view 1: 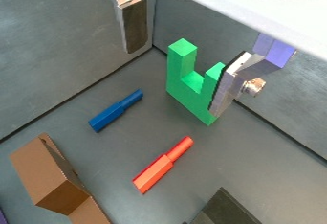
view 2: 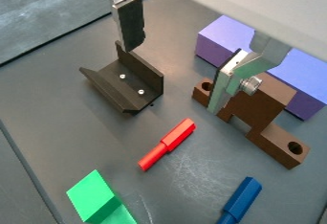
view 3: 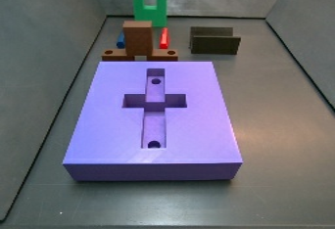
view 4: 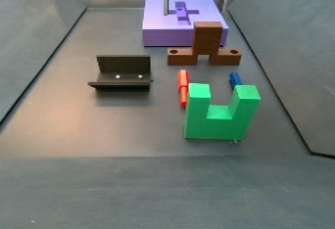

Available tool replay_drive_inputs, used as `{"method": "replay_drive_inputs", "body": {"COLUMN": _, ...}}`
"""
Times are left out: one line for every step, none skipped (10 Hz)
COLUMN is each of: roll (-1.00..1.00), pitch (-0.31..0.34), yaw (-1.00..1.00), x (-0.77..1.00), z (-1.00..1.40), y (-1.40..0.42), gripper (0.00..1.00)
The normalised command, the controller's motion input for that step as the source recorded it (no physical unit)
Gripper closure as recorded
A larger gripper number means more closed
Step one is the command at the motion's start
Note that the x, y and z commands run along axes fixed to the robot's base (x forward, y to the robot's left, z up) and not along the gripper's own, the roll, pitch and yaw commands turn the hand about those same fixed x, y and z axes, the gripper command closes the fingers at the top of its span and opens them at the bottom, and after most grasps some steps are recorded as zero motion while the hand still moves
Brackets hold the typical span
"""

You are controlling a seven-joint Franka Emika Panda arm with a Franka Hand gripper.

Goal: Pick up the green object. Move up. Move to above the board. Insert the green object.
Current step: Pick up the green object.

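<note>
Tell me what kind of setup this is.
Probably a lab test cell for robot insertion: a walled grey floor with block pieces, a purple board with a cross-shaped recess, a green object, and a dark fixture. The gripper hangs open above the floor.

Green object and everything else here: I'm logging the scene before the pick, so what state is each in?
Claw: open, empty, up off the floor.
Green object: upright on the floor, prongs up, not held.
Board: lying flat, cross recess empty.
Brown block: standing on the floor.
Red bar: lying flat.
Blue bar: lying flat.
Fixture: standing, holding nothing.
</note>
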Motion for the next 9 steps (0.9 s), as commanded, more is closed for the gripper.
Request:
{"method": "replay_drive_inputs", "body": {"roll": 0.0, "pitch": 0.0, "yaw": -0.03, "x": -0.07, "z": 0.0, "y": 0.02, "gripper": 0.0}}
{"method": "replay_drive_inputs", "body": {"roll": -0.08, "pitch": -0.044, "yaw": -0.06, "x": -0.12, "z": 0.0, "y": 0.29, "gripper": 0.0}}
{"method": "replay_drive_inputs", "body": {"roll": -0.18, "pitch": 0.0, "yaw": -0.09, "x": 0.09, "z": 0.0, "y": 0.79, "gripper": 0.0}}
{"method": "replay_drive_inputs", "body": {"roll": -0.19, "pitch": 0.0, "yaw": -0.06, "x": 0.15, "z": -0.03, "y": 0.81, "gripper": 0.0}}
{"method": "replay_drive_inputs", "body": {"roll": -0.17, "pitch": 0.007, "yaw": -0.1, "x": 0.16, "z": -0.05, "y": 0.79, "gripper": 0.0}}
{"method": "replay_drive_inputs", "body": {"roll": -0.16, "pitch": 0.0, "yaw": -0.13, "x": 0.22, "z": -0.16, "y": 0.76, "gripper": 0.0}}
{"method": "replay_drive_inputs", "body": {"roll": -0.15, "pitch": 0.0, "yaw": -0.17, "x": 0.18, "z": -0.27, "y": 0.75, "gripper": 0.0}}
{"method": "replay_drive_inputs", "body": {"roll": -0.14, "pitch": 0.0, "yaw": -0.19, "x": 0.1, "z": -0.35, "y": 0.74, "gripper": 0.0}}
{"method": "replay_drive_inputs", "body": {"roll": -0.15, "pitch": 0.0, "yaw": -0.22, "x": 0.12, "z": -0.51, "y": 0.7, "gripper": 0.0}}
